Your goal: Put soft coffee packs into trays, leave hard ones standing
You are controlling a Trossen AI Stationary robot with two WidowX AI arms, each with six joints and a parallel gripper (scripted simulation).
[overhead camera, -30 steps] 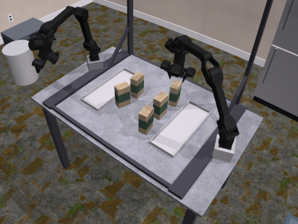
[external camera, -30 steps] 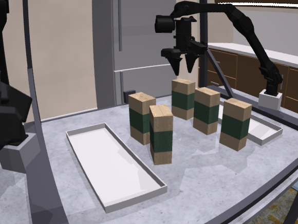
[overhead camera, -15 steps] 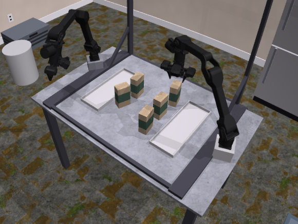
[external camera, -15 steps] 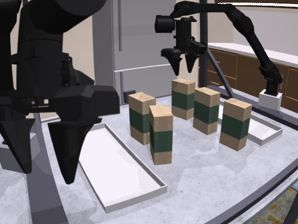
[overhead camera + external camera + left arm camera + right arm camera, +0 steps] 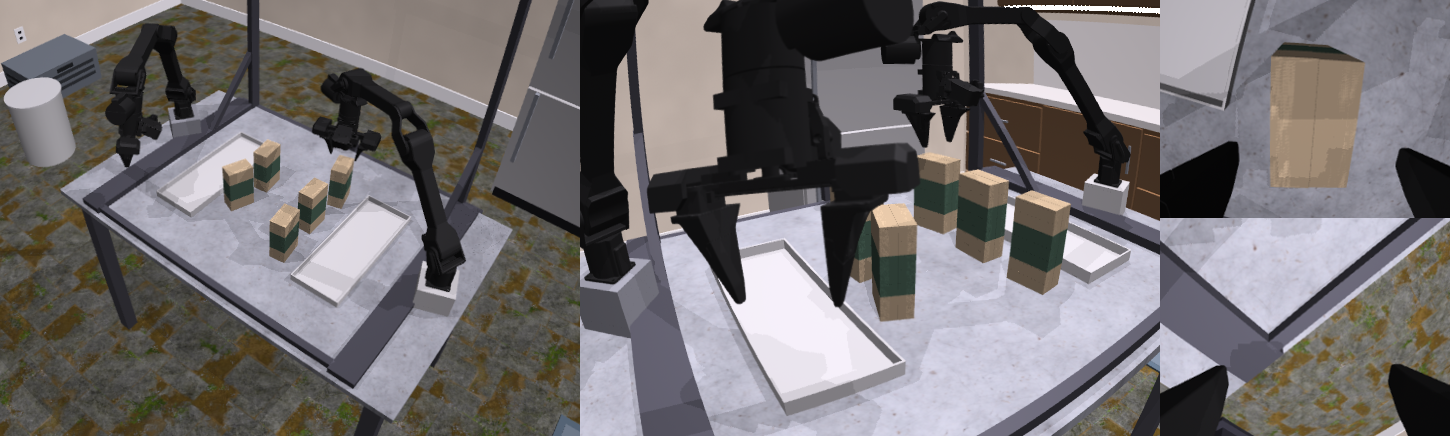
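Note:
Five tan coffee packs with green bands stand upright on the bench. Three stand in a row (image 5: 313, 205) beside the tray (image 5: 350, 247) of the left arm. Two stand (image 5: 252, 175) beside the other tray (image 5: 205, 175). My left gripper (image 5: 345, 142) is open and empty, and hovers just above the far end pack of the row (image 5: 341, 181). The left wrist view shows that pack's top (image 5: 1316, 122) between the fingers. My right gripper (image 5: 127, 150) is open and empty, and hangs over the bench's corner, beyond its tray and apart from the packs. Both trays are empty.
A dark frame rail (image 5: 210, 280) runs around the work area, with upright posts (image 5: 253, 50) at the back. The right wrist view shows the rail's corner (image 5: 1250, 350) and the floor beyond the bench edge. A white cylinder (image 5: 40, 122) stands on the floor.

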